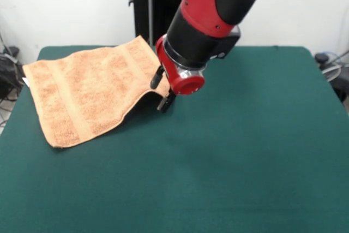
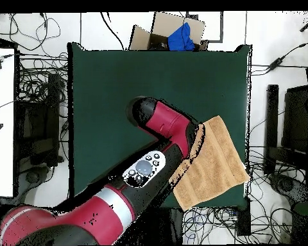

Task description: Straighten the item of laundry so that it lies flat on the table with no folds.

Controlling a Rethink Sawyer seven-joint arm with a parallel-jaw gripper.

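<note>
1. One towel [image 1: 90,94], peach-orange, lies at a corner of the green table [image 1: 245,151]; one corner pokes past the table edge.
2. My gripper [image 1: 164,95] sits at the towel's edge nearest the table's middle, where the cloth lifts off the surface.
3. Jaws: almost fully open, at that raised edge.
4. The towel's bulk lies away from me, toward the table corner.
5. Hidden: overhead, my arm covers the raised edge; any fold beneath is unclear.
</note>
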